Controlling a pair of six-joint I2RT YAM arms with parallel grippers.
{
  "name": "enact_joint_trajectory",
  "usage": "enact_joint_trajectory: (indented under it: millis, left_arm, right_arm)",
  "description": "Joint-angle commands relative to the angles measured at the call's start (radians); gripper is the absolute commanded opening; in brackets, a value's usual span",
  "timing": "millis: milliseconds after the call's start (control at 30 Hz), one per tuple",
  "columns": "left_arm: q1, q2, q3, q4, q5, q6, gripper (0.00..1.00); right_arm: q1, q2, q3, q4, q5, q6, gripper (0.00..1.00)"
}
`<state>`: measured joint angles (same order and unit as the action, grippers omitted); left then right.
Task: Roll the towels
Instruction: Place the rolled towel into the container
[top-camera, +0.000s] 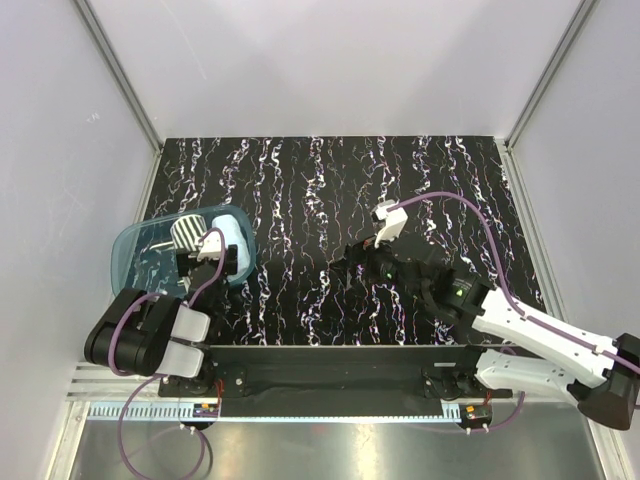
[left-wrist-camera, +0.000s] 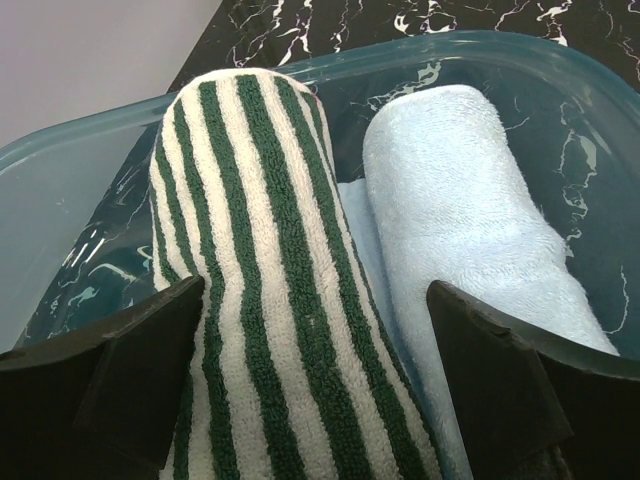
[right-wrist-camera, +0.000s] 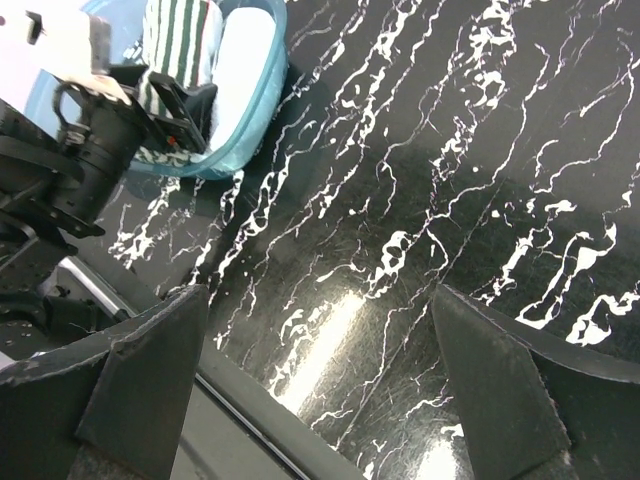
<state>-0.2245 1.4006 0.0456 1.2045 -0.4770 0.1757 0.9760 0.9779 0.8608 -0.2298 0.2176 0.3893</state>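
Two rolled towels lie side by side in a translucent blue tub (left-wrist-camera: 80, 170). The green-and-white striped towel (left-wrist-camera: 260, 260) is on the left and the light blue towel (left-wrist-camera: 470, 230) on the right. My left gripper (left-wrist-camera: 320, 380) is open just above them, its jaws straddling the near end of the striped roll, and its right finger (left-wrist-camera: 500, 380) is over the blue roll. From above, the striped towel (top-camera: 188, 232) and blue towel (top-camera: 236, 235) sit at the table's left. My right gripper (top-camera: 345, 262) is open over bare table at centre, holding nothing (right-wrist-camera: 320, 380).
The tub (top-camera: 135, 250) sits at the left edge of the black marbled table (top-camera: 330, 180), next to the left wall. The right wrist view shows the left arm (right-wrist-camera: 80, 150) at the tub (right-wrist-camera: 240, 150) and the table's front edge (right-wrist-camera: 250, 410) below my fingers.
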Motion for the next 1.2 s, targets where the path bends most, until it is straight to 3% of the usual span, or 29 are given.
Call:
enact_joint_trajectory:
  millis: [0,433,1167]
  left_arm:
    - [0.002,0.014,-0.079,0.438,0.069,-0.013,0.99]
    - [0.004,0.011,-0.079,0.435,0.067,-0.016,0.99]
    - [0.004,0.011,-0.079,0.435,0.067,-0.015,0.99]
  right_arm:
    - [0.000,0.018,0.015,0.038,-0.006,0.006,1.00]
    - [0.000,0.065,0.023,0.009,0.100,0.055,1.00]
    - [0.001,-0.061,-0.032,-0.062,0.163,0.154,1.00]
